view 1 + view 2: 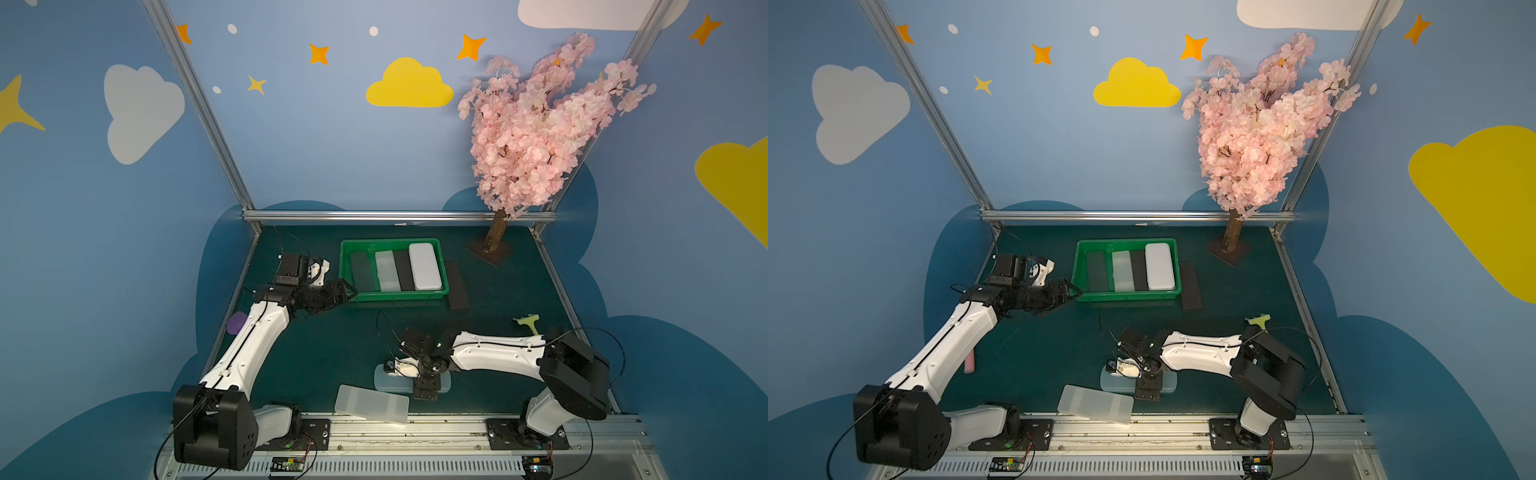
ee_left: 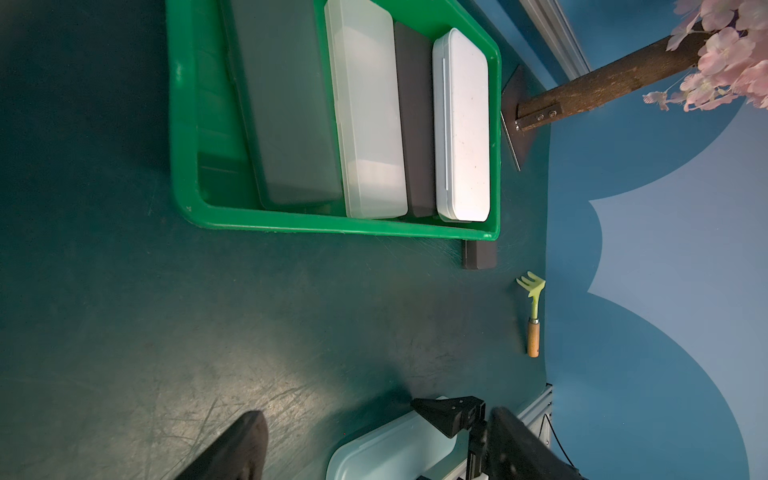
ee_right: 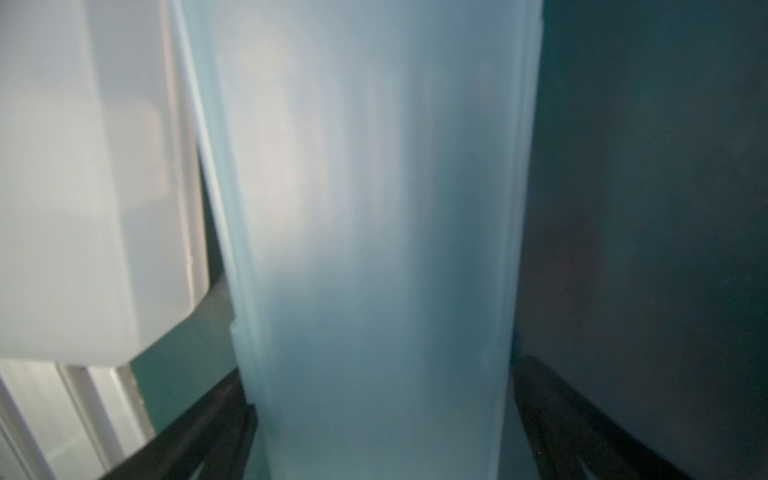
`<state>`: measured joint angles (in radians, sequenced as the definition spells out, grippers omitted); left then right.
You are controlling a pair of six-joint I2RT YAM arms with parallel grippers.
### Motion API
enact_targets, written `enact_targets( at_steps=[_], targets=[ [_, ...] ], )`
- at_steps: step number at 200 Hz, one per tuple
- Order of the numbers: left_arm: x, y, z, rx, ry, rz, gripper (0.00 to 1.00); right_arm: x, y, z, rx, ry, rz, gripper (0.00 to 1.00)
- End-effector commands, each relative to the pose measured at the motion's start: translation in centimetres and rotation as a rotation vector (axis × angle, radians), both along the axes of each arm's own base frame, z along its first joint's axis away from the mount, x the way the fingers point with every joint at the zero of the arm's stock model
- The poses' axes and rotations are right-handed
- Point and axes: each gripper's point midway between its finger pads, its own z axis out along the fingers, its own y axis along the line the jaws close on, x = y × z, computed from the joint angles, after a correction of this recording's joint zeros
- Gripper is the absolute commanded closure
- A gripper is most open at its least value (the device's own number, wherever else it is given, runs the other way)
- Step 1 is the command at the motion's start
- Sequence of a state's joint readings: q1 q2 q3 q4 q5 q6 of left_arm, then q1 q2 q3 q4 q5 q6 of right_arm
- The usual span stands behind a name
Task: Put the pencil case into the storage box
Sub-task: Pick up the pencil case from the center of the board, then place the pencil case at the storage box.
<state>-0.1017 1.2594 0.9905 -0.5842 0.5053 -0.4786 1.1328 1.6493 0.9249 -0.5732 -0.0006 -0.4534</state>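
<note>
The pale blue translucent plastic pencil case (image 1: 383,384), flat at six o'clock with the bright green plastic storage box (image 1: 395,296) at twelve, is straddled by the widely spread right gripper (image 1: 426,386), whose closing could be fouled by the frosted white plastic case (image 1: 372,404) at seven.

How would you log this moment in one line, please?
stage: pre-grasp | right claw: open, astride blue case | left claw: open, empty, beside green box | in box: four cases
</note>
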Motion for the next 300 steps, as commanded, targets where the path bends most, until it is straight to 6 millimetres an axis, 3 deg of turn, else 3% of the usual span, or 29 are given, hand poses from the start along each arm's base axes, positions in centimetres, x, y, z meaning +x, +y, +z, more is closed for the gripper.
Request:
enact_targets(
  at_steps=[1,46,57,87,108,150,175,203,250,300],
  targets=[
    [-0.3,0.0,0.2,-0.009,0.001,-0.006,0.15,0.0,-0.2,-0.6,-0.025,0.052,-0.004,0.05],
    [0.0,0.1,0.2,-0.006,-0.004,-0.006,0.15,0.6,-0.5,-1.0,-0.047,0.106,-0.054,0.22],
    [0.0,0.1,0.2,-0.005,-0.003,-0.007,0.15,1.0,-0.4,-0.8,-0.045,0.101,-0.066,0.31],
    [0.3,0.5,0.2,0.003,-0.005,0.006,0.15,3.4,0.3,1.5,0.011,0.055,-0.132,0.54],
    [0.4,1.1,0.3,0.012,0.0,0.032,0.16,6.6,0.3,4.5,0.056,-0.026,-0.221,0.59],
    [0.8,2.9,0.8,0.05,-0.027,0.142,0.15,12.5,0.4,10.9,0.113,-0.169,-0.305,0.6],
    [0.6,3.5,1.1,0.062,-0.038,0.188,0.15,17.2,2.0,15.1,0.207,-0.205,-0.451,0.62],
    [0.0,3.9,0.8,0.075,-0.029,0.206,0.15,22.2,4.3,17.7,0.331,-0.171,-0.674,0.64],
    [-1.0,4.0,0.4,0.069,-0.016,0.223,0.15,28.7,7.4,18.4,0.417,-0.161,-0.894,0.65],
    [-1.7,4.2,-0.2,0.071,-0.004,0.232,0.16,32.3,8.5,16.1,0.44,-0.116,-1.112,0.65]
  ],
)
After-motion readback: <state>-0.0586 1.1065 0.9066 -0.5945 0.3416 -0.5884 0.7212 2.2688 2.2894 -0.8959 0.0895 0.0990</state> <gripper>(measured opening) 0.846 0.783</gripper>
